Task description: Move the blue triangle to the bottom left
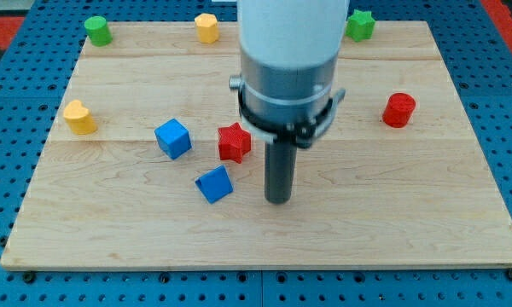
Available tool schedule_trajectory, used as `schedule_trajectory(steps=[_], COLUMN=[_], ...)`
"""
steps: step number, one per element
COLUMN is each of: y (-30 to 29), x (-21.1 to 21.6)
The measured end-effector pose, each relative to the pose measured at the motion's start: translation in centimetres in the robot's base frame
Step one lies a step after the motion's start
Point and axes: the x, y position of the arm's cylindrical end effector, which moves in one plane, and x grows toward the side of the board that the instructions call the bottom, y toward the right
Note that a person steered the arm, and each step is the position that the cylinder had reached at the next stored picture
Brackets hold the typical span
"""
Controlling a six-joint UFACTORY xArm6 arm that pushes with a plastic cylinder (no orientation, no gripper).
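The blue triangle (214,184) lies on the wooden board (392,222), a little left of the middle and toward the view's bottom. My tip (278,200) rests on the board just to the right of the blue triangle, with a small gap between them. A blue cube (173,138) sits up and to the left of the triangle. A red star (234,142) sits just above the triangle, close to the rod's left side.
A yellow heart-shaped block (79,117) is at the left edge. A green cylinder (97,30) is at the top left, a yellow hexagon (206,27) at the top middle, a green star (359,25) at the top right, and a red cylinder (399,110) at the right.
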Motion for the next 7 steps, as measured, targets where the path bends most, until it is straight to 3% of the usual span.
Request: schedule_trajectory(steps=[2, 3, 4, 6, 7], y=[-17.1, -19.6, -11.4, -21.9, -20.4], x=[-1.1, 0.6, 0.9, 3.7, 3.4])
